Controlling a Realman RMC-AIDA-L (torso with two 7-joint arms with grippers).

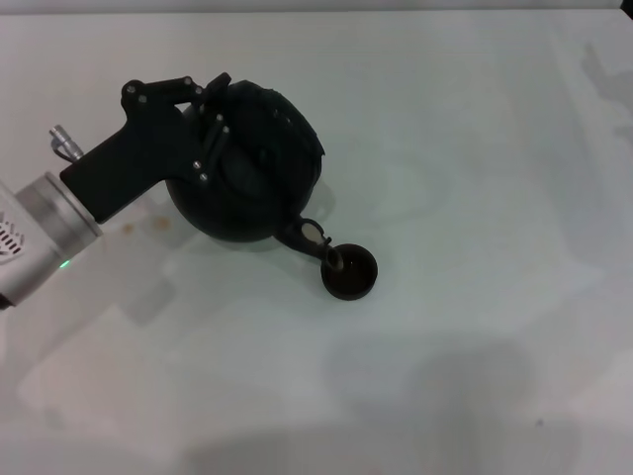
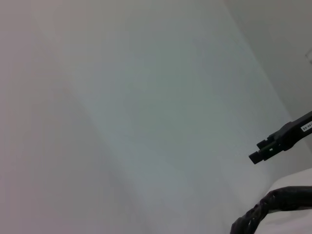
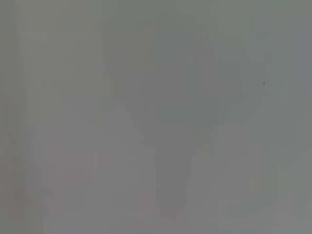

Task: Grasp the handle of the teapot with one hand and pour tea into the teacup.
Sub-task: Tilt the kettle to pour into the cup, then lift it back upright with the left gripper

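The black round teapot (image 1: 252,168) is held above the white table, tilted toward its short spout (image 1: 309,237). The spout's tip hangs over the rim of the tiny black teacup (image 1: 349,273), and a thin brown stream runs into it. My left gripper (image 1: 213,119) comes in from the left and is shut on the teapot's dark arched handle (image 1: 220,134) at the pot's top. The right gripper shows at the right of the left wrist view. The left wrist view shows only bare table, that gripper and a cable; the right wrist view shows only bare surface.
The white table (image 1: 475,148) stretches around the pot and cup. A few small brown spots (image 1: 129,230) mark it left of the pot. The black right gripper and a braided cable (image 2: 273,204) show in the left wrist view.
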